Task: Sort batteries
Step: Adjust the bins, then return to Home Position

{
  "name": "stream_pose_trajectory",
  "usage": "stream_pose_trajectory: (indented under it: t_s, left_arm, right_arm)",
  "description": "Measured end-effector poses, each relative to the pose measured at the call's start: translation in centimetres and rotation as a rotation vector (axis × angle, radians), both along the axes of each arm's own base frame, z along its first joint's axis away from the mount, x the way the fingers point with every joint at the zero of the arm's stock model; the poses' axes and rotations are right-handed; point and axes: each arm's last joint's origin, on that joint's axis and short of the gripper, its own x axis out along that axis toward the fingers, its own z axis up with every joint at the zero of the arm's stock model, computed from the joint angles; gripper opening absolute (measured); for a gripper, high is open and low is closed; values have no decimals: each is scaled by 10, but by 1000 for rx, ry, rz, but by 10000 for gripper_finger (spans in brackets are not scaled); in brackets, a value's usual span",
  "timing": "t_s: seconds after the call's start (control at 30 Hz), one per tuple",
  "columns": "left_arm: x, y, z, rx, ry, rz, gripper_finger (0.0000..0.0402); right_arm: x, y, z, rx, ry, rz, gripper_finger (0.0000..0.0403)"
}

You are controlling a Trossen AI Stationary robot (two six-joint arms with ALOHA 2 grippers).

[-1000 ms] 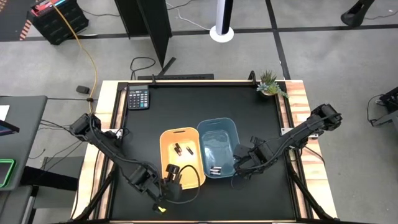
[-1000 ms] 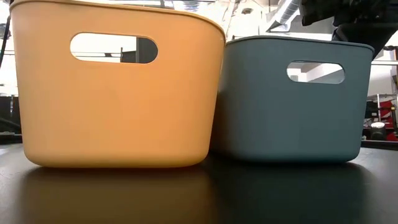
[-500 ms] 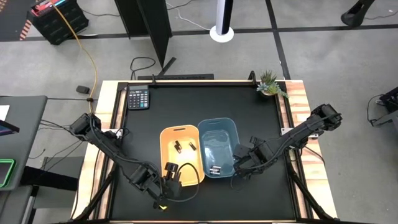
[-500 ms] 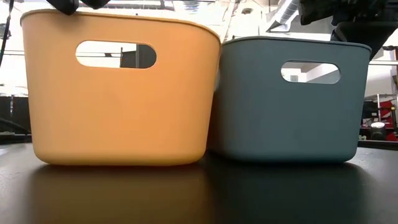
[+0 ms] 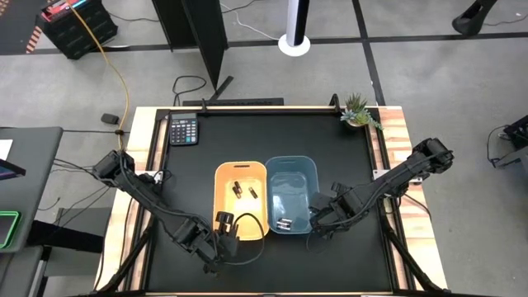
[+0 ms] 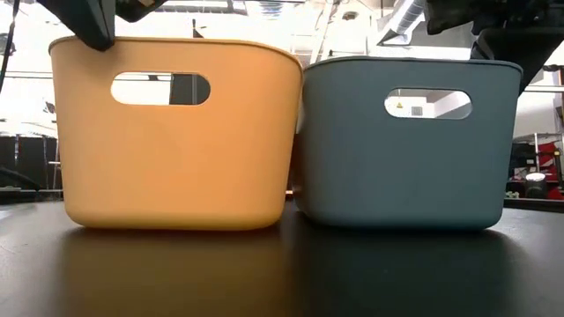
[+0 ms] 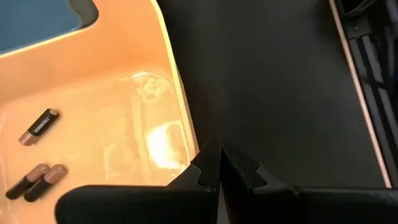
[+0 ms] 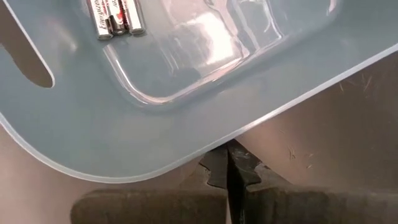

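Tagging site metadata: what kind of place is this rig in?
Probably a robotics lab or workshop: bare concrete floor with loose cables, an equipment case beside the table, and shelving with gear behind the bins in the low view.

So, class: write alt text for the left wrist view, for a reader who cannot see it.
The left gripper, fingers shut, sits at the rim of an orange tray on a black table. Three dark batteries with copper ends lie inside, two side by side and one apart. A blue tray's corner shows beyond.
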Motion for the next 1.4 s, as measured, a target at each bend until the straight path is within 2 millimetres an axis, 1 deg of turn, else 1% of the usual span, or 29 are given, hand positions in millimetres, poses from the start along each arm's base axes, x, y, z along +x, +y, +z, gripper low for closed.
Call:
stream_pose_trajectory:
  t_s: [0.47, 1.13, 1.27, 1.4]
  left_arm:
    - [3, 7, -2, 13, 16, 28, 1]
    - [1, 2, 0, 13, -3, 16, 1]
    - [2, 1, 1, 15, -28, 0, 1]
    - [0, 4, 11, 24, -74, -1, 1]
  right_arm:
    - [1, 2, 0, 9, -14, 4, 8]
    - [-4, 0, 0, -26, 18, -29, 8]
    - [-7, 1, 0, -47, 29, -29, 8]
    - [-10, 2, 0, -88, 32, -38, 8]
